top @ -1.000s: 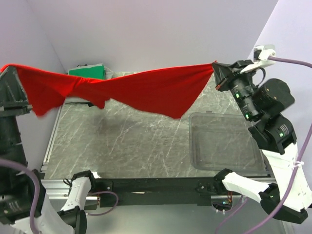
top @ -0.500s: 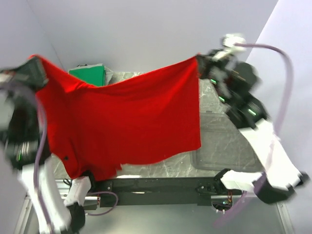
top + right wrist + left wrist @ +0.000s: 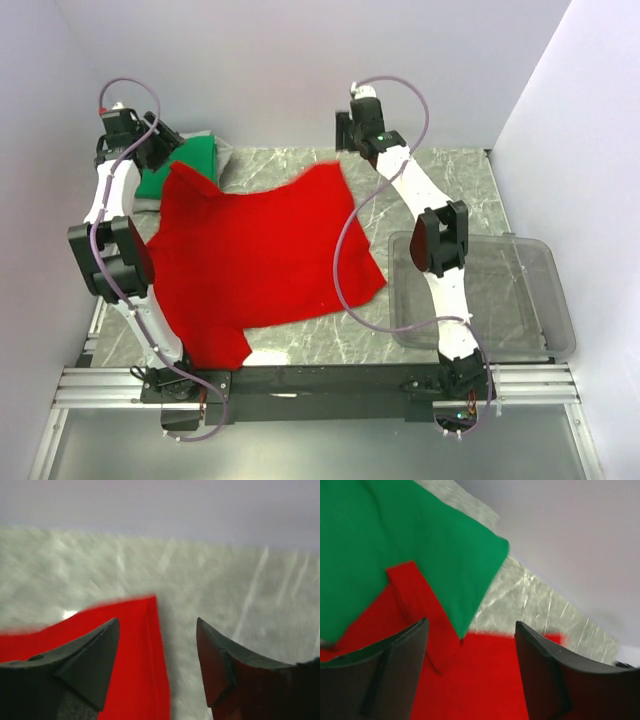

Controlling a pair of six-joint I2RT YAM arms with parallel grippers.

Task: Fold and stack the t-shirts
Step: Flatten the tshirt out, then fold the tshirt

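left arm [image 3: 103, 195], right arm [image 3: 415, 185]: white links, black joints | cables [image 3: 336, 262]: purple | tool fingers [image 3: 395, 675]: black wedges

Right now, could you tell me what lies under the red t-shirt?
The red t-shirt is spread on the marble tabletop; its far-left corner meets the green t-shirt. Whatever else lies beneath is covered.

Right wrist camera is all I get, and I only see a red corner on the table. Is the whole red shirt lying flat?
Observer: Mostly. From above, the red shirt is spread over the left half of the table, a bit crooked.
Operator: Where's the green one?
Observer: The green shirt sits at the far left corner, touching the red one.
Operator: Is the left hand holding something?
Observer: No, the left hand is open above both shirts.
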